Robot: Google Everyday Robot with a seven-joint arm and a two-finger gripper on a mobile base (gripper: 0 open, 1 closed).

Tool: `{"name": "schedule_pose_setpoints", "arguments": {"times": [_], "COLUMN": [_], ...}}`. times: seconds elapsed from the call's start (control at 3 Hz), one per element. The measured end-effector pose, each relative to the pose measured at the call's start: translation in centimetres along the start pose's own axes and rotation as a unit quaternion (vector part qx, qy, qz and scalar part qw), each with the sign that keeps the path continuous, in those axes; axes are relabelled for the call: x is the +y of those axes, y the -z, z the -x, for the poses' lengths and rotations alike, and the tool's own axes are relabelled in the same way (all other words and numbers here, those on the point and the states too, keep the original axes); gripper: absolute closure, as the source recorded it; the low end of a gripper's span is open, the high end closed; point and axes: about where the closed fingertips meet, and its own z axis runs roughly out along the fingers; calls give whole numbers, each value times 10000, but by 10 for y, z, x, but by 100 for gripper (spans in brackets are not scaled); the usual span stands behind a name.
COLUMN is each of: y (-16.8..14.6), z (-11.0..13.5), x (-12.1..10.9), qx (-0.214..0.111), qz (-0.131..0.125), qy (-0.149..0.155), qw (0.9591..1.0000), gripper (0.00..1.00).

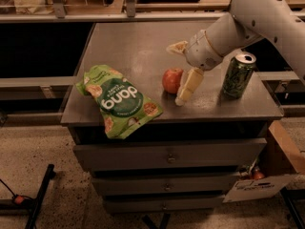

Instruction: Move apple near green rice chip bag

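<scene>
The apple [172, 80] is small and red-orange and rests on the grey cabinet top [133, 37], right of the green rice chip bag [119, 100]. The bag lies flat near the front left edge, with a gap between it and the apple. My gripper [174, 75] is open. One cream finger [188, 86] stands just right of the apple with its tip on the top, and the other finger [176, 47] is raised behind the apple. The white arm reaches in from the upper right.
A green drink can [238, 75] stands upright at the right side of the top, to the right of my fingers. Drawers [169, 156] lie below the top. A cardboard box [286, 161] sits on the floor at the right. Shelving runs along the back.
</scene>
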Motion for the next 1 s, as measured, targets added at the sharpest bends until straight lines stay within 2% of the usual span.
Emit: {"name": "schedule_pose_setpoints", "arguments": {"times": [1.0], "y": [-6], "z": [-3], "x": [0], "qx": [191], "qz": [-5], "qy": [-48], "qw": [9998], "gripper": [0]}}
